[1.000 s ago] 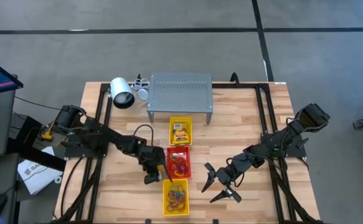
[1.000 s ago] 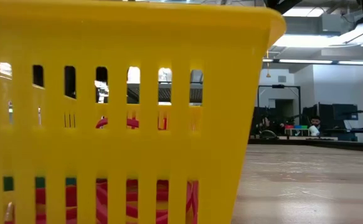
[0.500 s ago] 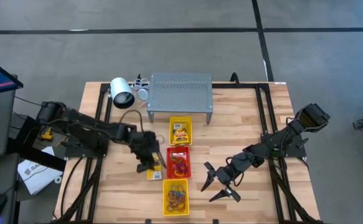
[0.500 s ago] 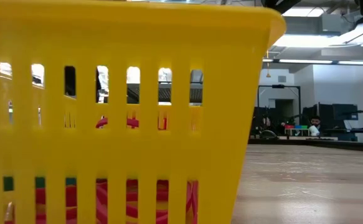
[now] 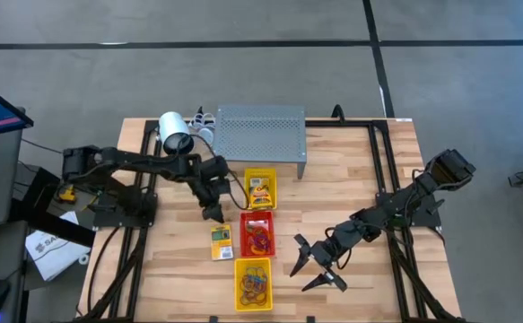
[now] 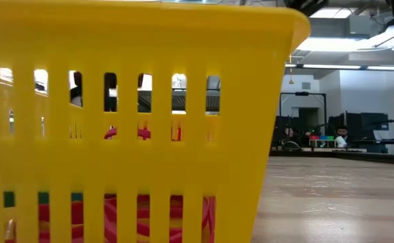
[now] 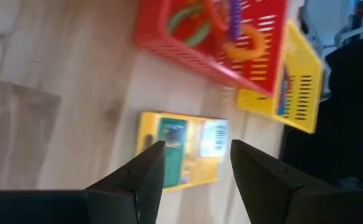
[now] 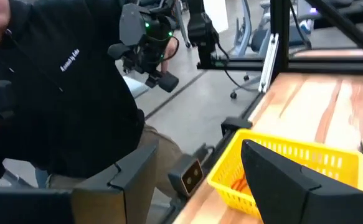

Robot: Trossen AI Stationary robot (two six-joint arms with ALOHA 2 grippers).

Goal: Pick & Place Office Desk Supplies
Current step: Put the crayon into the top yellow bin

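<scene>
- Wooden table (image 5: pixel 351 179) carries three trays in a near-to-far row at centre.
- Your card packet (image 5: pixel 222 241) lies flat on the wood, just left of the red tray (image 5: pixel 258 234).
- Left gripper (image 5: pixel 213 213) hangs above, slightly farther back, fingers apart, holding nothing.
- Right gripper (image 5: pixel 315 266) waits right of the near yellow tray (image 5: pixel 253 283), fingers spread, empty.
- Person in a dark jacket (image 8: pixel 56 87) stands off the table's near edge.
</scene>
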